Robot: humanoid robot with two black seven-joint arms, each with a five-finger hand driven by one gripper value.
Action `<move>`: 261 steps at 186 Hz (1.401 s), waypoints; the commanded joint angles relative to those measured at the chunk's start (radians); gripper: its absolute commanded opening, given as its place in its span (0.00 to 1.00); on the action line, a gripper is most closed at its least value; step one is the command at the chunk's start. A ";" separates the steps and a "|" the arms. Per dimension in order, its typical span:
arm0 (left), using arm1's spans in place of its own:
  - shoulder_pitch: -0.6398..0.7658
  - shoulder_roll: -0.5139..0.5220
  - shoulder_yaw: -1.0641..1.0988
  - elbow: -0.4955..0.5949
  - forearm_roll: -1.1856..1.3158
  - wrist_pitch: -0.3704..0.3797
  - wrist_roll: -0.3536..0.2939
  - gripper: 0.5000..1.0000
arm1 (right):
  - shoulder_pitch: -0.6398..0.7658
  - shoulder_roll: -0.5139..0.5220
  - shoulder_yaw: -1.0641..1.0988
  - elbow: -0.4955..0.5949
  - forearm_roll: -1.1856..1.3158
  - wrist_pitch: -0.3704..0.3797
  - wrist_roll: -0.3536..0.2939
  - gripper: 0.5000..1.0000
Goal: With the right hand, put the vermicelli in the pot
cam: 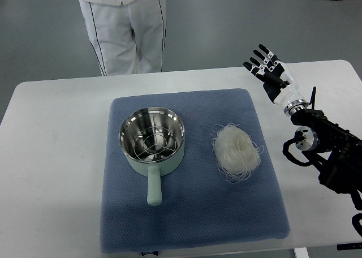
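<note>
Right hand (270,71) was raised over the far right of the white worktop (51,133), fingers (261,50) spread, holding nothing. Left hand not visible. Vermicelli (236,151) lay as a loose nest on the blue mat (192,213), just right of the pot (153,142) and apart from it. Pot stood upright, empty, handle pointing toward the robot. A person (121,26) stood beyond the worktop.

Risk, as judged: strands are springy and tangled; a shallow pinch would probably lift only part of the nest, leaving trailing ends to drape over the pot rim or drop onto the mat.
</note>
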 commanded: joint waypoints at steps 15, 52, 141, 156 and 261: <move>0.000 0.000 0.000 -0.001 0.000 -0.003 -0.002 1.00 | 0.000 0.000 0.000 0.000 0.000 0.001 0.000 0.83; -0.005 0.000 0.003 0.007 0.000 0.000 0.000 1.00 | 0.002 -0.001 0.000 0.000 0.000 0.000 0.000 0.83; -0.009 0.000 0.002 0.002 0.000 0.000 0.000 1.00 | 0.008 -0.001 -0.002 -0.008 -0.002 0.000 0.000 0.83; -0.009 0.000 -0.001 0.001 0.000 0.000 0.000 1.00 | 0.008 -0.003 -0.002 -0.009 -0.002 0.000 0.000 0.83; -0.011 0.000 -0.001 0.001 0.000 0.000 0.000 1.00 | 0.071 -0.054 -0.028 0.023 -0.219 -0.023 -0.005 0.83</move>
